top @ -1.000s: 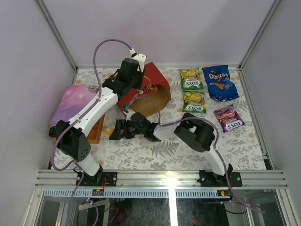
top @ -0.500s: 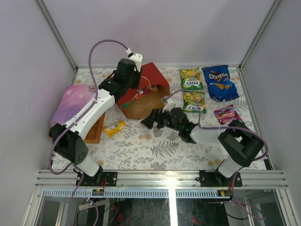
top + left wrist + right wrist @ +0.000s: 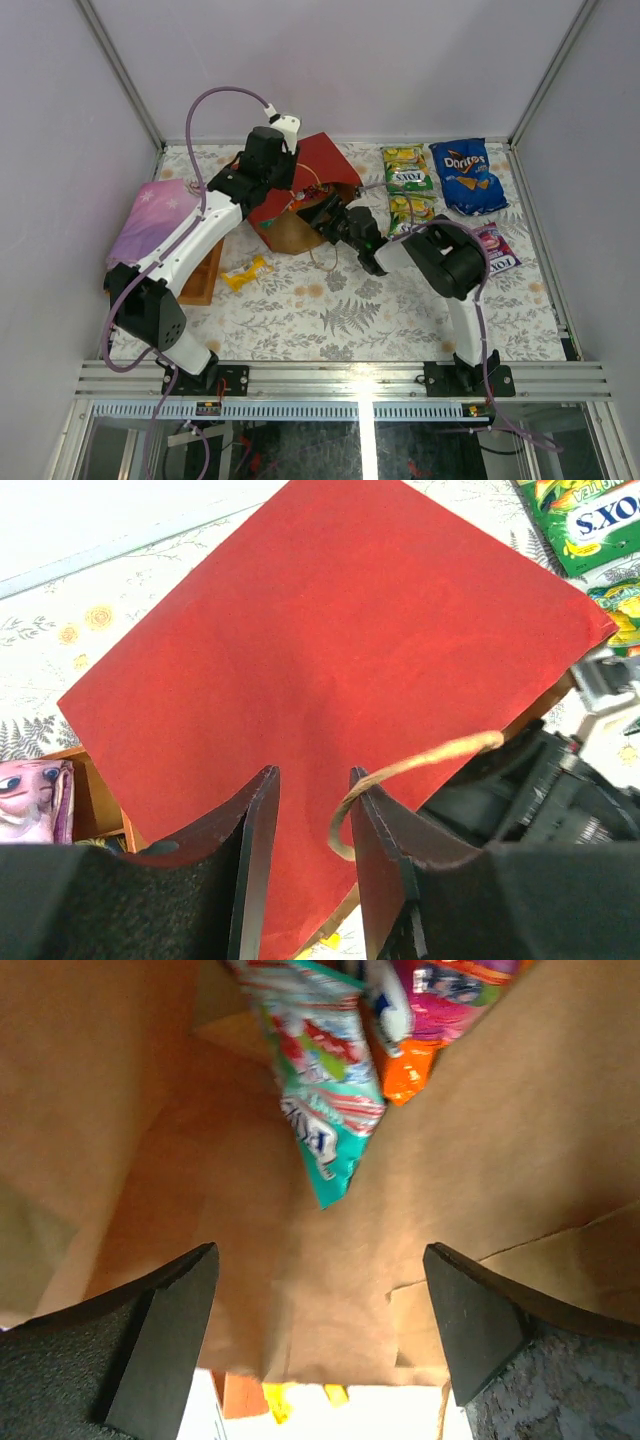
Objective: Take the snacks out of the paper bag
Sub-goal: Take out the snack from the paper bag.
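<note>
A red paper bag [image 3: 320, 165] is seen lying on its side near the far left of the table, its mouth turned toward the right arm. Inside, against brown kraft walls [image 3: 150, 1110], a teal packet [image 3: 320, 1110] hangs point down. An orange packet [image 3: 410, 1080] and a pink packet [image 3: 450, 985] lie just behind it at the deep end.

The right tool [image 3: 318, 1260] is placed in the bag's mouth with its jaws spread wide and nothing held. The left tool [image 3: 312, 772] is set on the bag's red upper wall with its jaws nearly closed. It appears to pinch that wall and hold the mouth open, though the contact itself is hidden. A thin handle [image 3: 400, 770] curls beside one finger.

The step in hand is judged to be the reach for another snack. The right tool would need to go deeper, be closed on the teal packet's lower corner, and be drawn out without dragging the bag.

Already out on the table are two green-yellow packets [image 3: 407, 168] [image 3: 412, 215], a blue Doritos bag [image 3: 468, 175], a pink packet [image 3: 492, 250] and a small yellow packet [image 3: 245, 272]. A wooden tray [image 3: 203, 275] and a folded pink-purple cloth [image 3: 150, 220] lie to the left.

The table [image 3: 330, 320] is covered in a pale fern and flower print. It is enclosed by plain pale walls [image 3: 330, 60].
</note>
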